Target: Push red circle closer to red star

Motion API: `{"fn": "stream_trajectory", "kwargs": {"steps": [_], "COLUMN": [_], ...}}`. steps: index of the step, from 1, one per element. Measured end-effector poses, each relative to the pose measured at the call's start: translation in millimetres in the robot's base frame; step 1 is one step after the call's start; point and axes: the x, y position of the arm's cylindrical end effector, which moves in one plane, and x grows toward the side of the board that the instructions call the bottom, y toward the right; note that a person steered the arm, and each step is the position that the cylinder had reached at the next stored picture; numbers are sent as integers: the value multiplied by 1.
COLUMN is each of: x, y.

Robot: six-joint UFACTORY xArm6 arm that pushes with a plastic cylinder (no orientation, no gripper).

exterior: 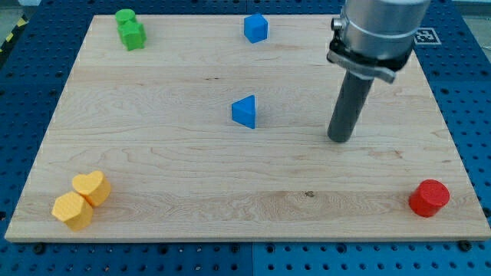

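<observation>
The red circle (pixel 428 198), a short red cylinder, stands near the board's bottom right corner. No red star shows anywhere in the view. My tip (pixel 338 139) rests on the board right of centre, well up and to the left of the red circle and not touching any block. The rod rises to the grey arm at the view's top right, which covers part of the board's top right corner.
A blue triangle (pixel 245 112) sits at mid-board, left of my tip. A blue cube (pixel 255 28) is at top centre. Two green blocks (pixel 130 30) touch at top left. A yellow heart (pixel 92 187) and a yellow hexagon (pixel 72 211) touch at bottom left. The wooden board (pixel 176 161) ends near the red circle.
</observation>
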Motion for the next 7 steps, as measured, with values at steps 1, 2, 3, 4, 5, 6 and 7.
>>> {"fn": "stream_trajectory", "kwargs": {"steps": [1,2,3,4,5,6,7], "x": [43,87,116,124,124,124,122], "y": [0,8,36,82,125,127,105]}}
